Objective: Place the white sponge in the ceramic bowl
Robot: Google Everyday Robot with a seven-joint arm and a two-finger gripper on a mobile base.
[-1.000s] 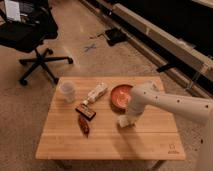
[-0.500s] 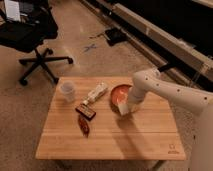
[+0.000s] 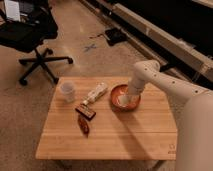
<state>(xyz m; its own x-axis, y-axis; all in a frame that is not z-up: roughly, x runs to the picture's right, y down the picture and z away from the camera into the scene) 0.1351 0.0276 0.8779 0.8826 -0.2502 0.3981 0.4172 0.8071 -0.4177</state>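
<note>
The ceramic bowl (image 3: 114, 95), orange-red and shallow, stands on the wooden table (image 3: 115, 137) right of centre. My gripper (image 3: 126, 99) reaches over the bowl from the right, at the end of the white arm. It is shut on the white sponge (image 3: 121, 103), a small pale block that shows just under the gripper, within the bowl's outline. Whether the sponge touches the bowl's bottom I cannot tell.
A translucent plastic cup (image 3: 67, 92) stands at the table's back left. A long cream box (image 3: 96, 92) lies between the cup and the bowl. A dark bar (image 3: 85, 111) and a red-brown packet (image 3: 83, 126) lie in front. A black office chair (image 3: 35, 35) stands on the floor behind.
My gripper has carried the white sponge from the table in front of the bowl up and back, and it now shows within the bowl's outline. The other things have not moved.
</note>
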